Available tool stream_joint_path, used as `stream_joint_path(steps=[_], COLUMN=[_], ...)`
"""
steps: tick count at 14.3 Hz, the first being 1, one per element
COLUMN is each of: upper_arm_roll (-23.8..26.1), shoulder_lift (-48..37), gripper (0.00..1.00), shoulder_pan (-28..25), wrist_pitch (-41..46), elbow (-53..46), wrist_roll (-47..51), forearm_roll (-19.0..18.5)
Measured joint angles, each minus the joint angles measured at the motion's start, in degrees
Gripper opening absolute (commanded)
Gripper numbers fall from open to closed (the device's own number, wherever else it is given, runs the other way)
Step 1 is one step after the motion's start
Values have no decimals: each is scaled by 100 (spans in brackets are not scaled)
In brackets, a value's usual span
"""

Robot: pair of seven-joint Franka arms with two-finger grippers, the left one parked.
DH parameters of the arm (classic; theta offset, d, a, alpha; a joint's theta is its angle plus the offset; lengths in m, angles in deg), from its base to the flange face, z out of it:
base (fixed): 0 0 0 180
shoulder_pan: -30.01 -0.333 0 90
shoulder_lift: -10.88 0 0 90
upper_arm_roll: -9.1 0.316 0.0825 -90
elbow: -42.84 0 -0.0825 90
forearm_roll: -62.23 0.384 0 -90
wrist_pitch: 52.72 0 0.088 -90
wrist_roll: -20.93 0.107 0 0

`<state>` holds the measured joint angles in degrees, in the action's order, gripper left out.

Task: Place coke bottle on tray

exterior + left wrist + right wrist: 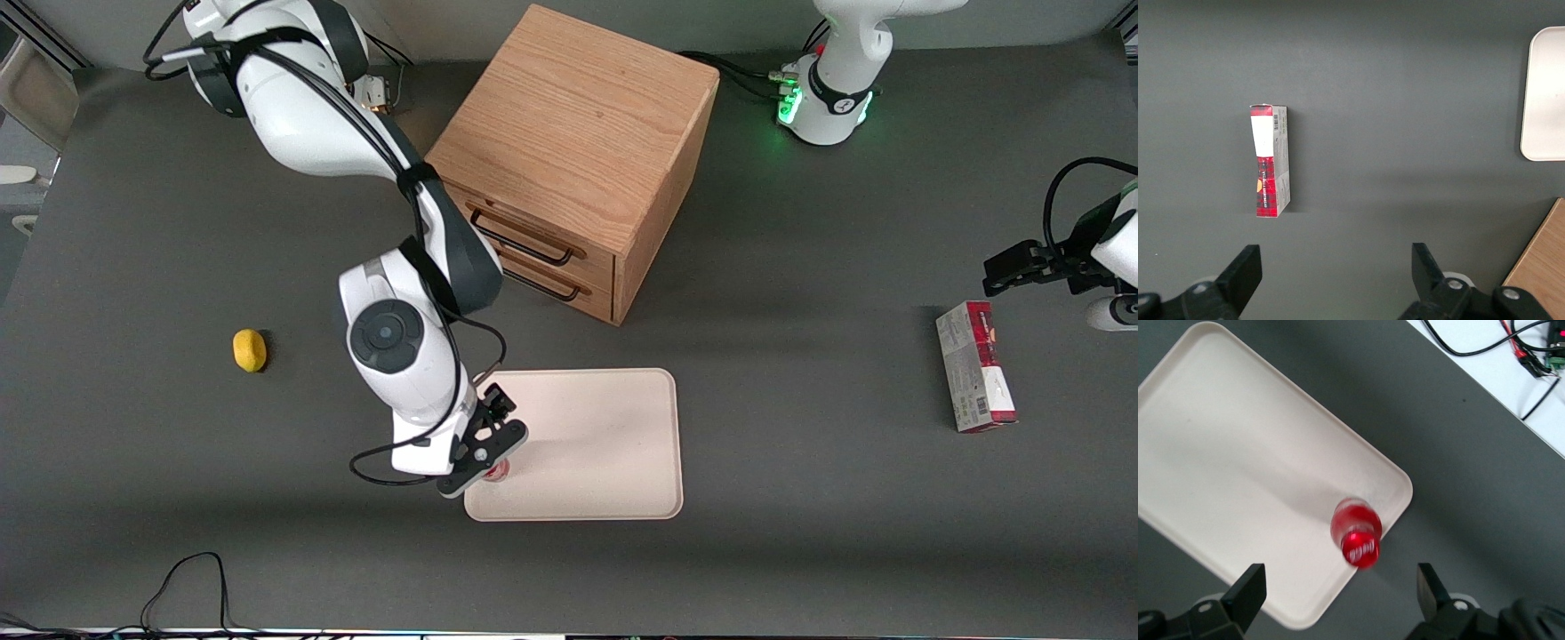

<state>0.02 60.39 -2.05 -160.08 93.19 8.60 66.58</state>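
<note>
Above tray [1218,453], gripper [1341,593] spread, coke bottle [1357,532] upright

Coke bottle [1356,535]: small, all red, red cap with white lettering facing the wrist camera. Stands upright on the tray, close to one rounded corner, the one nearest the front camera toward the working arm's end. In the front view only a sliver of red shows [499,470], about 8 o'clock from tray centre.

Tray [613,444]: large, flat, cream-white, rounded corners, low rim. Lies flat on the dark grey bench [800,533].
</note>
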Motion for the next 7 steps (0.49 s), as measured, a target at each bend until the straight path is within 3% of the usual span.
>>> stream_joint_path(steps=[7], upper_arm_roll=[-255], shoulder_lift=[-1559], gripper=[100], shoulder_pan=[72], wrist_pitch=[1957], elbow=[145], wrist_roll=[479], forearm_roll=[-6])
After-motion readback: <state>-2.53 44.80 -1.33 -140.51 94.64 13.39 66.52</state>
